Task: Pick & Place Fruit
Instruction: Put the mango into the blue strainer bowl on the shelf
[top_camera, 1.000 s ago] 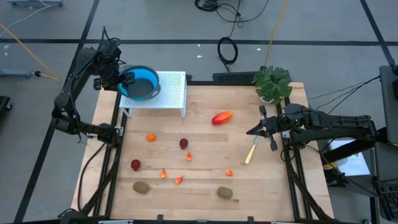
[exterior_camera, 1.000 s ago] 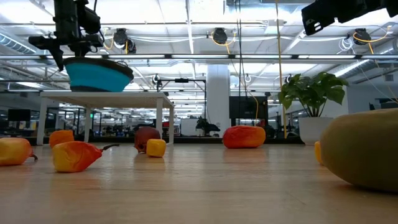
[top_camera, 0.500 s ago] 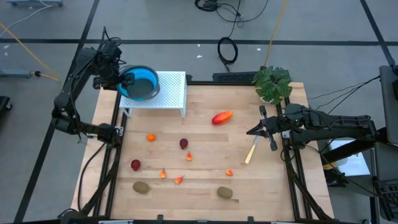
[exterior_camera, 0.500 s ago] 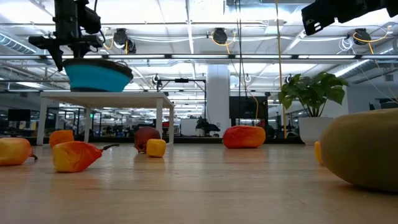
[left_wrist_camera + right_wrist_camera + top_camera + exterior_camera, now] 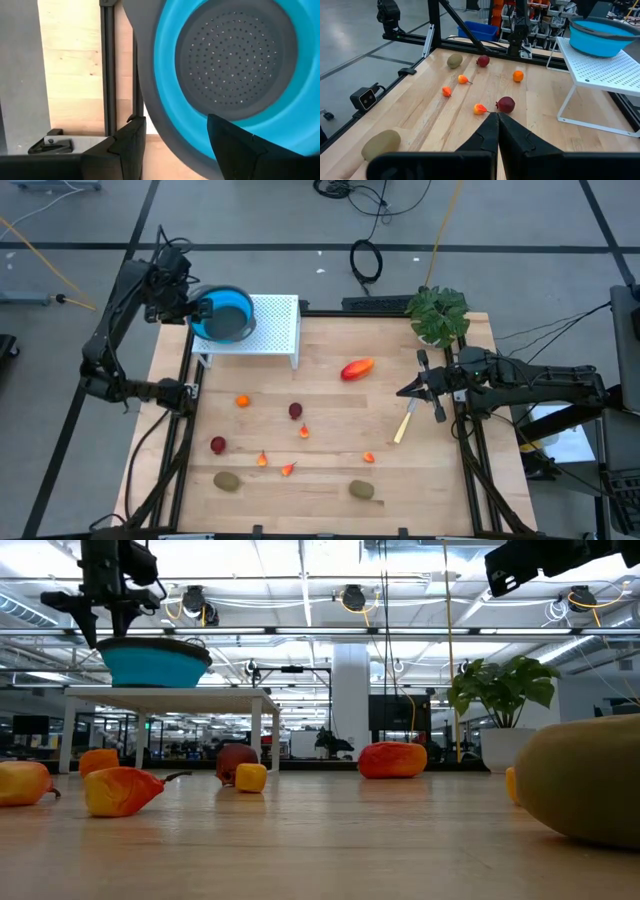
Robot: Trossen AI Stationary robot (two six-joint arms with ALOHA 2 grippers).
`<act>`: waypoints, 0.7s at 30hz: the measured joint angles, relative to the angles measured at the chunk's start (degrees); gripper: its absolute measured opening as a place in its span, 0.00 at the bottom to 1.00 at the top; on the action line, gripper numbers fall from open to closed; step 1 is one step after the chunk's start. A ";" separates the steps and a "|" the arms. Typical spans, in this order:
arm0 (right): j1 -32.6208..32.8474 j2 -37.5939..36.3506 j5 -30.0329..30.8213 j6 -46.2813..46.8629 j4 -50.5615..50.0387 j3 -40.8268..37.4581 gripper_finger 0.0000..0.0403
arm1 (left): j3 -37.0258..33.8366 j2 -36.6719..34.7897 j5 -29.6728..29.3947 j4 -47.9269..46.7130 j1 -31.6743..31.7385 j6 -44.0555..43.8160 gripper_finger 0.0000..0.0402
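The toy fruits lie on the wooden table: a red-orange oval (image 5: 357, 368), an orange ball (image 5: 242, 401), two dark red balls (image 5: 296, 411) (image 5: 218, 445), several orange-red bits around (image 5: 288, 469), and two kiwi ovals (image 5: 228, 480) (image 5: 361, 490). My left gripper (image 5: 195, 310) is at the far left corner, part open on a blue colander (image 5: 226, 313) over a white rack (image 5: 275, 330). My right gripper (image 5: 410, 392) hovers shut over the table's right side, touching nothing, above a pale yellow stick (image 5: 404, 424). My left gripper holds the blue colander by its grey rim (image 5: 155, 120) on the side toward the table's left edge, one finger (image 5: 230, 140) inside the bowl and one (image 5: 127, 142) outside. It comes from above. The bowl stays upright over the rack's top (image 5: 165, 692); whether it touches the rack I cannot tell.
A leafy green plant (image 5: 438, 313) stands at the far right corner. The white rack stands on thin legs (image 5: 257, 730) over the far left part of the table. Bare wood lies between the fruits and along the near edge.
My left gripper has moved a little toward the table's left edge and slightly up, carrying the colander with it. The bowl stays upright over the rack. The right arm and the fruits have kept still.
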 joint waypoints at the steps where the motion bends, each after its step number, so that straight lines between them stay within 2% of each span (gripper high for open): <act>1: 0.00 0.00 0.00 0.00 0.00 0.00 0.00 | 0.00 -0.32 0.00 0.00 0.00 -0.02 0.52; 5: 0.00 0.00 0.00 0.00 0.00 0.00 0.00 | 0.00 -1.60 0.56 0.00 0.00 -1.26 0.52; 13: 0.02 0.02 0.00 0.00 0.00 0.00 0.00 | 0.00 -3.98 6.71 0.00 -0.17 -2.28 0.52; 21: 0.02 -0.26 0.02 -0.09 -1.18 0.00 0.00 | 0.00 -7.76 8.54 0.00 -4.72 -1.48 0.52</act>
